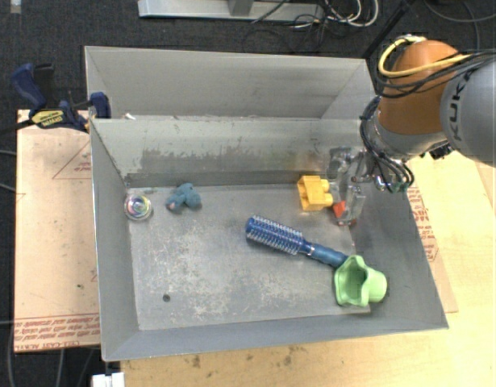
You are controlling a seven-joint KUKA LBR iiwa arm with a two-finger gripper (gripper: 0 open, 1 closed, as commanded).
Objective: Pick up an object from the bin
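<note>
My gripper (pixel 349 193) hangs low at the bin's right side, near the back wall. Just left of it lies a yellow blocky thing (pixel 314 193), close to it or touching it. A small red thing (pixel 339 209) sits right at the gripper's lower end; whether it is held I cannot tell. A blue hairbrush (pixel 289 241) lies slantwise in front of the gripper, its handle pointing toward a green cup-like thing (pixel 360 283) near the front right corner.
At the far left of the bin floor lie a small blue lumpy thing (pixel 183 197) and a shiny round disc (pixel 138 206). The arm, with its orange cover and cables, comes in over the bin's right rim.
</note>
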